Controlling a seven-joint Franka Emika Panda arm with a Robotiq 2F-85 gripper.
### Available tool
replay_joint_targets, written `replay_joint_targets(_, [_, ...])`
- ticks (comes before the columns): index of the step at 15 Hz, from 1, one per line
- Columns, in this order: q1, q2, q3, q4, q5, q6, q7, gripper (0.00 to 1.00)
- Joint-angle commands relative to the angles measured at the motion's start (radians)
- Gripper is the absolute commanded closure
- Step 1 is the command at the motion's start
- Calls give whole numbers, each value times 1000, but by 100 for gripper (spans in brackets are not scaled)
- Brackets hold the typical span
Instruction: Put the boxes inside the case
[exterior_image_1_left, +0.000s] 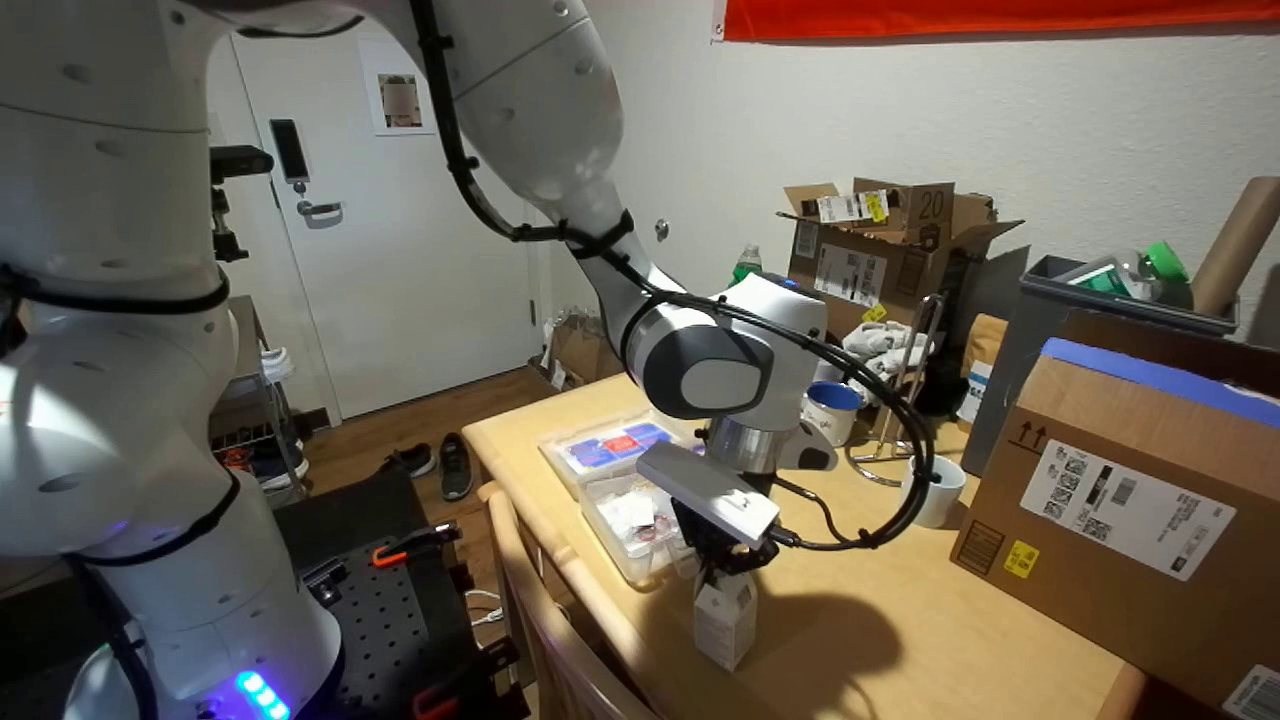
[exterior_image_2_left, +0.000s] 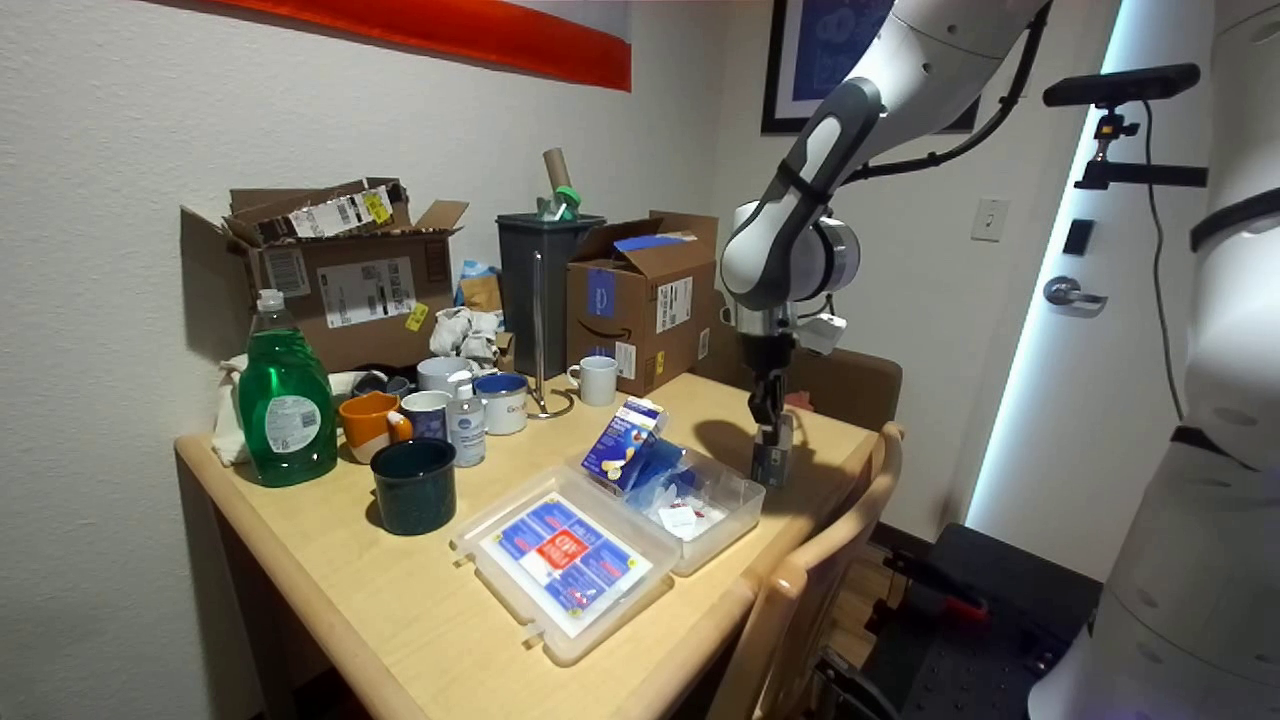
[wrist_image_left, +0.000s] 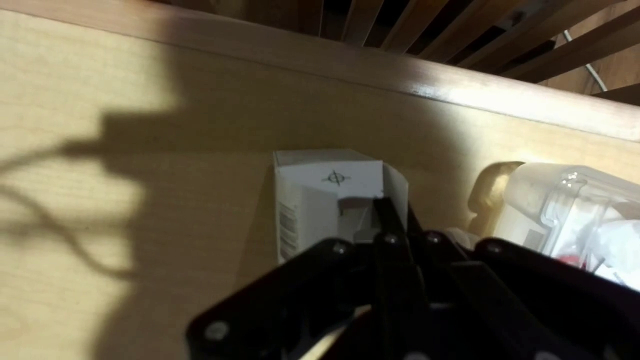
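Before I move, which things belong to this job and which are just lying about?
Job:
small white cardboard carton
dark blue rectangular carton
flat clear plastic case

Lying about:
tall plastic bottle of green liquid
dark green round mug
orange-and-cream round mug

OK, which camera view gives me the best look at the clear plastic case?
An exterior view, where the case lies open with both halves showing. In an exterior view the arm hides part of it, and the wrist view catches only a bit at its right edge.

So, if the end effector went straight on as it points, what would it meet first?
Likely the white carton that the end effector appears to grip at the top, then the tabletop beneath.
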Motion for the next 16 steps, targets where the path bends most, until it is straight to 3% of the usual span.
replay_joint_targets(1, [7, -2, 10, 27, -4, -35, 42, 95])
replay_joint_targets(9, [137, -54, 17, 89, -119, -187, 343, 97])
replay_joint_targets(16, [156, -74, 22, 113, -117, -291, 426, 97])
